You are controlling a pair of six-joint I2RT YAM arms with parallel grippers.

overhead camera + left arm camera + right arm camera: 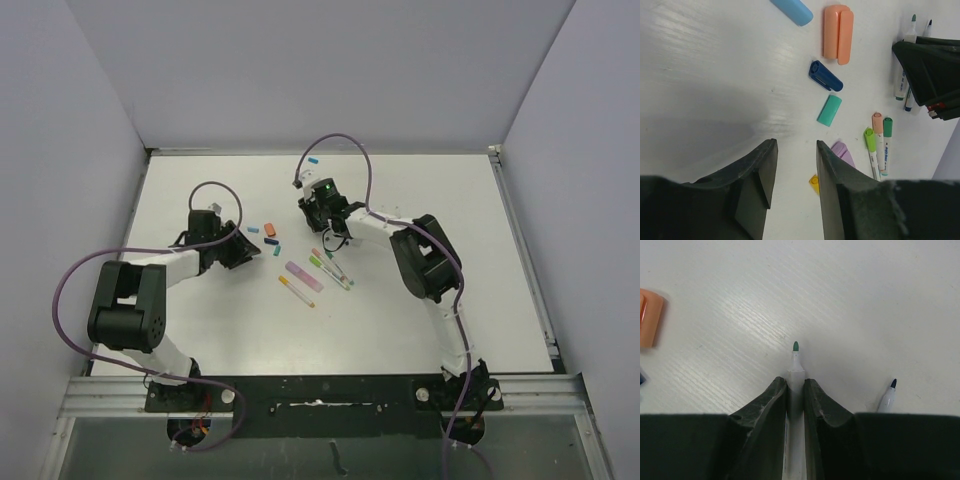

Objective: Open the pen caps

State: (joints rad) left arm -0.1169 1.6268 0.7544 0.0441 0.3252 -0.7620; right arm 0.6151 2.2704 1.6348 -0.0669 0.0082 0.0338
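My right gripper [795, 381] is shut on a thin white pen [795, 365] whose bare green tip sticks out past the fingers, low over the table. A second uncapped pen [888, 397] with a dark blue tip lies to its right. My left gripper [796, 145] is open with only bare table in the gap. Ahead of it lie loose pen caps: light blue [794, 10], salmon-orange [838, 34], dark blue [825, 76] and teal [829, 110]. From above, the left gripper [246, 250] and right gripper [332, 238] face each other across these caps [270, 238].
Capped pens lie in a row [878, 145] with green, peach and dark green caps. A lilac highlighter [303, 275] and a yellow-ended pen [296, 290] lie beside them. One light blue cap [313, 160] lies alone near the back wall. The table's walls stand on three sides.
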